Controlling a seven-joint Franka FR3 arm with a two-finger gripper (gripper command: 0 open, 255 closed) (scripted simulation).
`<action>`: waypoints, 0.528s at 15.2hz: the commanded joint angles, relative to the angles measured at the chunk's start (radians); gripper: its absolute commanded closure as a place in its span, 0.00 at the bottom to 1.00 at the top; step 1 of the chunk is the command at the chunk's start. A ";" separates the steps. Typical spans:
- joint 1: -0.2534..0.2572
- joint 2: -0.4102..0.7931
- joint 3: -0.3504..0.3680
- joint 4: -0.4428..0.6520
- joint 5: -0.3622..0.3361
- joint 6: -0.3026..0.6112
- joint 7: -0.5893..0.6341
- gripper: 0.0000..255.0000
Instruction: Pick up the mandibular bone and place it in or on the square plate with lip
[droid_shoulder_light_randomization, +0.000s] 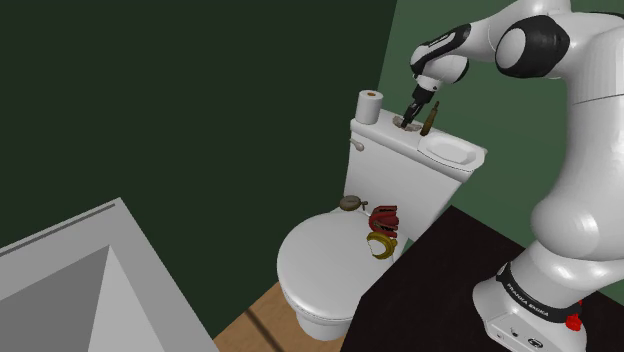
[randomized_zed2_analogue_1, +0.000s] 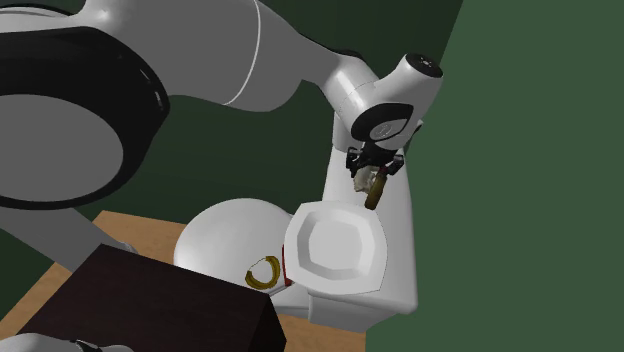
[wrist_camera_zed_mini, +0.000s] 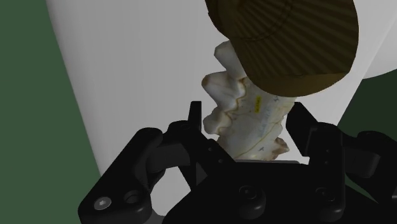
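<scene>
The mandibular bone (wrist_camera_zed_mini: 254, 118) is pale cream with jagged toothed edges and lies on the toilet tank's top (droid_shoulder_light_randomization: 400, 135). My black gripper (wrist_camera_zed_mini: 247, 122) reaches down over it, one finger on each side and close to it. The fingers are partly drawn in but do not clasp the bone, so the gripper is open. In the shoulder view the gripper (droid_shoulder_light_randomization: 410, 117) hangs over the bone (droid_shoulder_light_randomization: 403, 123) at the tank's middle. The white square plate with lip (droid_shoulder_light_randomization: 470, 158) rests on the same tank top, toward that view's right. From the second exterior view, the plate (randomized_zed2_analogue_1: 302, 222) lies below the gripper (randomized_zed2_analogue_1: 371, 174).
An olive-brown ribbed object (wrist_camera_zed_mini: 286, 38) stands right beside the bone, between it and the plate. A toilet paper roll (droid_shoulder_light_randomization: 370, 105) stands at the tank's other end. On the shut toilet lid (droid_shoulder_light_randomization: 320, 265) lie a red object (droid_shoulder_light_randomization: 384, 217) and a yellow ring (droid_shoulder_light_randomization: 381, 244). A green wall backs the tank.
</scene>
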 joint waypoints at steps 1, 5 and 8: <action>0.000 0.000 0.000 0.000 0.000 0.000 0.000 1.00; 0.000 0.001 0.000 0.000 0.000 0.000 0.000 1.00; 0.001 -0.020 -0.003 0.008 -0.006 -0.027 0.008 1.00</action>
